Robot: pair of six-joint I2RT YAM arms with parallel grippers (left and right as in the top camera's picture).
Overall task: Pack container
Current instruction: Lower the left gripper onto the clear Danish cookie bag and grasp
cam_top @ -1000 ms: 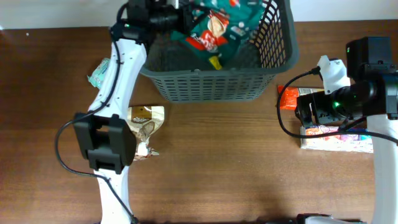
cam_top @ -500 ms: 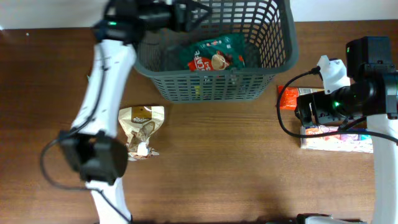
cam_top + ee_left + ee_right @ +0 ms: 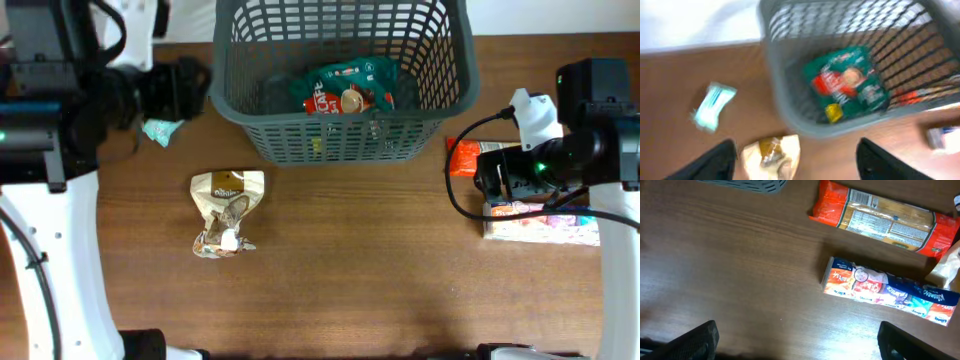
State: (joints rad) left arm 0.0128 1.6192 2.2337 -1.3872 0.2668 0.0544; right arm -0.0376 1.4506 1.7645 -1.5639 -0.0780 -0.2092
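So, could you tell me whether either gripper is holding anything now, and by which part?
Nothing is held: the left gripper and the right gripper are both open and empty. The green packet lies in the basket.

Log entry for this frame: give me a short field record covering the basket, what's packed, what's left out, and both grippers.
container: dark grey basket, far centre of table
inside: green packet
outside, left side: tan pouch; pale teal packet
outside, right side: orange packet; multicoloured pack
left gripper: open, empty, left of basket
right gripper: open, empty, near the right-side packs
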